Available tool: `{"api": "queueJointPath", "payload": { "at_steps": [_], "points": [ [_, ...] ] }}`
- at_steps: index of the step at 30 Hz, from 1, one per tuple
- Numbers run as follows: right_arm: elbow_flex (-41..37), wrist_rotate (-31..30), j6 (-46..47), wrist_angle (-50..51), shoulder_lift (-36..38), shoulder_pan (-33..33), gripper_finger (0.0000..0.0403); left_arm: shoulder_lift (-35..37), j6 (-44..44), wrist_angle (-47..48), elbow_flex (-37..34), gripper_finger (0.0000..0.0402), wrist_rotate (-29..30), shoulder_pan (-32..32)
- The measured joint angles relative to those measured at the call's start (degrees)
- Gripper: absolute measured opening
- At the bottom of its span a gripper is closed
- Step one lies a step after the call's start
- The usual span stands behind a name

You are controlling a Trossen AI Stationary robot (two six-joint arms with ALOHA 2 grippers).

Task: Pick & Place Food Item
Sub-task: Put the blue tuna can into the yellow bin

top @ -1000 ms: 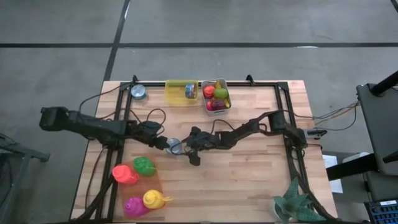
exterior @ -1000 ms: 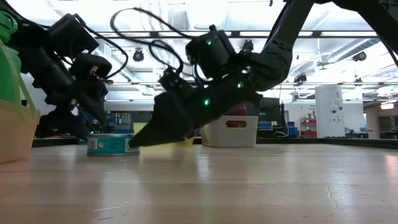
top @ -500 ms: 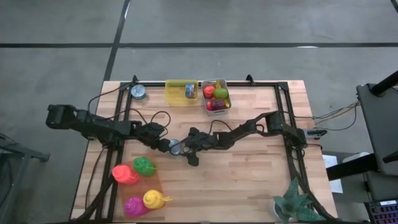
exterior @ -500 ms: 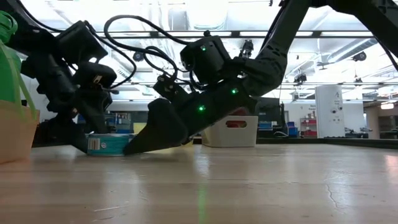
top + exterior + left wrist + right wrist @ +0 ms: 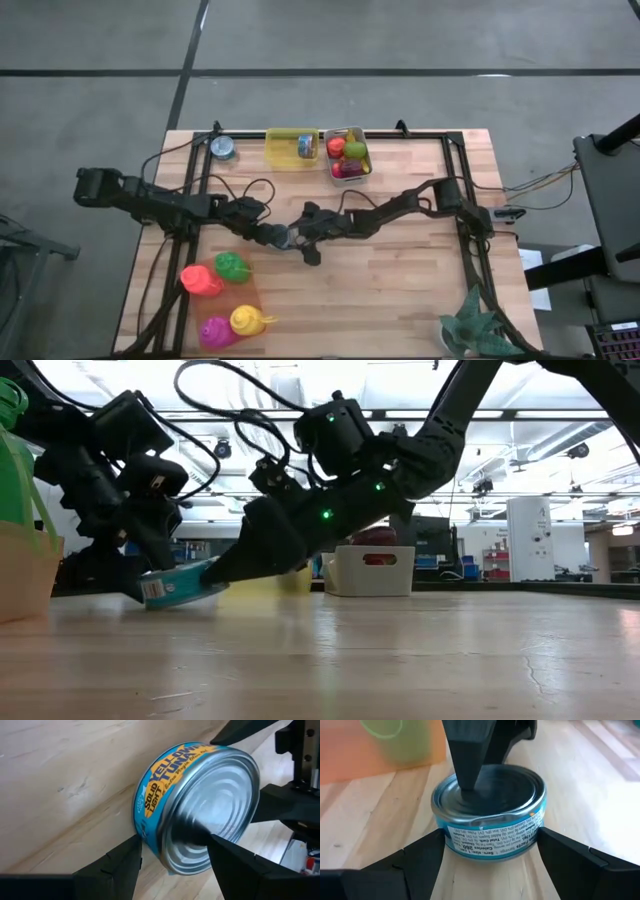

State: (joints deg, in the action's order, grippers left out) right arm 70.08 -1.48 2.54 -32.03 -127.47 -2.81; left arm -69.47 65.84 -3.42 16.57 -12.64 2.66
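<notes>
A flat tuna can (image 5: 283, 238) with a blue and yellow label sits mid-table, tipped up between my two grippers. In the low view the can (image 5: 175, 585) rests on its left lower edge, and the end toward my right gripper is raised. My left gripper (image 5: 272, 236) comes from the table's left and is part open around the can. My right gripper (image 5: 296, 240) comes from the table's right, with its fingers around the can's wall. My left gripper slants down from the table's left. One finger (image 5: 467, 775) lies on the can's lid (image 5: 202, 820), and the other (image 5: 127, 862) meets the wall's lower edge (image 5: 142, 827) near the table. The can is tilted between them. My right gripper pinches the can's round wall between its two fingers, one on each side (image 5: 445, 837) (image 5: 539, 834). It slants down from the table's right. The can's end nearer this gripper (image 5: 212, 570) is off the table, and the opposite lower edge (image 5: 148, 598) stays on the wood.
At the far edge stand a yellow tray (image 5: 285, 160) holding a can, a whitish-grey bin (image 5: 347, 155) of toy fruit and a loose can (image 5: 222, 148). Coloured toys (image 5: 230, 295) lie at the near left, a plant (image 5: 478, 325) at the near right.
My right gripper has risen a little. The can, which lay flat on the table, has tipped: the end toward my right gripper has lifted while its opposite edge has stayed on the wood under my left gripper.
</notes>
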Motion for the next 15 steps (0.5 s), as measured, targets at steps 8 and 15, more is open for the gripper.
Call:
{"api": "queueJointPath", "payload": {
  "at_steps": [8, 15],
  "points": [
    [-0.1, 0.0, -1.4, 0.4, 1.6, -0.1, 0.0306, 0.1, 0.0, -0.2, 0.4, 0.0226, 0.1, 0.0],
    [-0.1, -0.2, -2.3, -0.3, 2.0, -0.3, 0.0306, 0.1, -3.4, 1.4, 2.2, 0.0226, 0.5, 0.0]
  ]
}}
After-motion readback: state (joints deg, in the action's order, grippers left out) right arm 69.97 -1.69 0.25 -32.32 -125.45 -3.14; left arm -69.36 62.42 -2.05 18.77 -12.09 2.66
